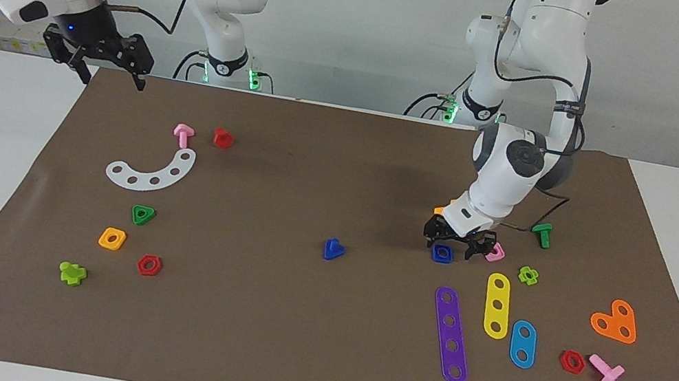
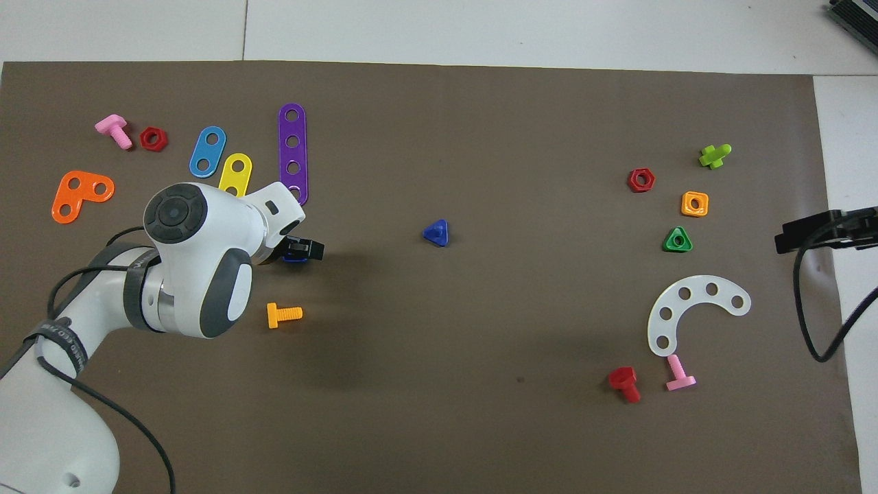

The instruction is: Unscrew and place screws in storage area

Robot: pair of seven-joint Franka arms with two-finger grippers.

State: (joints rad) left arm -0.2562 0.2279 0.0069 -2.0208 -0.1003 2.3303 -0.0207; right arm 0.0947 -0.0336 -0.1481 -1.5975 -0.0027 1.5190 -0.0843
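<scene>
The dark-blue triangular-headed bolt [image 1: 334,249] lies alone in the middle of the brown mat [image 1: 281,362]; it also shows in the overhead view [image 2: 436,233]. The dark-blue square nut [image 1: 442,253] lies on the mat toward the left arm's end, beside a pink square nut [image 1: 495,251]. My left gripper [image 1: 459,243] is low, just over the blue nut, with its fingers apart and nothing held. From overhead the left gripper [image 2: 305,248] covers most of the nut [image 2: 295,259]. My right gripper [image 1: 109,70] waits open, raised over the mat's edge at the right arm's end.
Around the blue nut lie purple [image 1: 451,334], yellow [image 1: 497,305] and blue [image 1: 523,344] strips, a lime nut [image 1: 528,275], a green bolt [image 1: 542,234] and an orange bolt [image 2: 283,314]. At the right arm's end lie a white curved strip [image 1: 151,170] and a green triangular nut [image 1: 143,214].
</scene>
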